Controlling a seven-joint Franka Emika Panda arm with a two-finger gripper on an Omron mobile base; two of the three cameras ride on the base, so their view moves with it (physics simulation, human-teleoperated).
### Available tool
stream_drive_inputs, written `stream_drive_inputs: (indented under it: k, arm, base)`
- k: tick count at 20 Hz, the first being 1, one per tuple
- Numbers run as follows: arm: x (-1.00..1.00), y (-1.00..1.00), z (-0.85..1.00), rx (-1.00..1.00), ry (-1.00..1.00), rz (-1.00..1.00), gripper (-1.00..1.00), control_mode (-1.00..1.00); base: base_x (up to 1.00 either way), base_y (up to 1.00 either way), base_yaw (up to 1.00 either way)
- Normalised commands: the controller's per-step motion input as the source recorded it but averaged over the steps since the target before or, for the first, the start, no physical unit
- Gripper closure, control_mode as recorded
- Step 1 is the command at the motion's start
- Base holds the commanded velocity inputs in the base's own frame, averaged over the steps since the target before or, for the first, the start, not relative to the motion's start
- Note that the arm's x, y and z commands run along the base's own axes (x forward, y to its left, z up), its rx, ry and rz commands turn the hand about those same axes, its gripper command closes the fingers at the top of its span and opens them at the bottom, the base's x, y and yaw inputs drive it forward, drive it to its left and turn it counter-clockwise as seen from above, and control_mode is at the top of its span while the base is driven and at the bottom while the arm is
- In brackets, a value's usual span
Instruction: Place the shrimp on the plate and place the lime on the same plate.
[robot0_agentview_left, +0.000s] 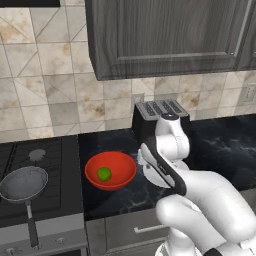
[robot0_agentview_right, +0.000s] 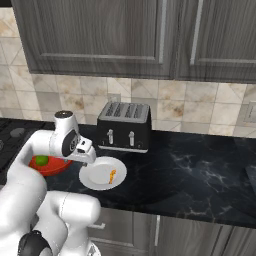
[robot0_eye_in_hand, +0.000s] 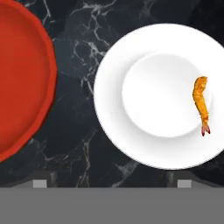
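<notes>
Gripper (robot0_eye_in_hand: 109, 183) spread wide, empty, hovering above counter (robot0_eye_in_hand: 87, 52) near front edge, between bowl and plate. Shrimp (robot0_eye_in_hand: 201, 103) already on plate (robot0_eye_in_hand: 113, 113), toward one rim. Lime (robot0_agentview_left: 104, 174) sits mid bowl (robot0_agentview_left: 125, 170), beside stove. Next, likely: swing over bowl, centre on lime, descend straight, clear rim, close gently; round, may roll.

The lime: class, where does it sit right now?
The lime sits inside the red bowl on the dark counter, between the stove and the white plate that holds the shrimp.
</notes>
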Motion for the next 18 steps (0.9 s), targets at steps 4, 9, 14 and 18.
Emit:
stream_drive_inputs:
  k: [4,9,14,18]
  arm:
    - [-0.2,0.56,0.09,0.07,0.0,0.0,-1.0,-1.0]
    - [-0.05,0.54,0.12,0.06,0.0,0.0,-1.0,-1.0]
    - [0.0,0.6,0.11,0.03,0.0,0.0,-1.0,-1.0]
    - [0.0,0.51,0.2,0.02,0.0,0.0,-1.0,-1.0]
  base:
    - [0.0,0.0,0.0]
    - [0.0,0.0,0.0]
    - [0.0,0.0,0.0]
    - [0.0,0.0,0.0]
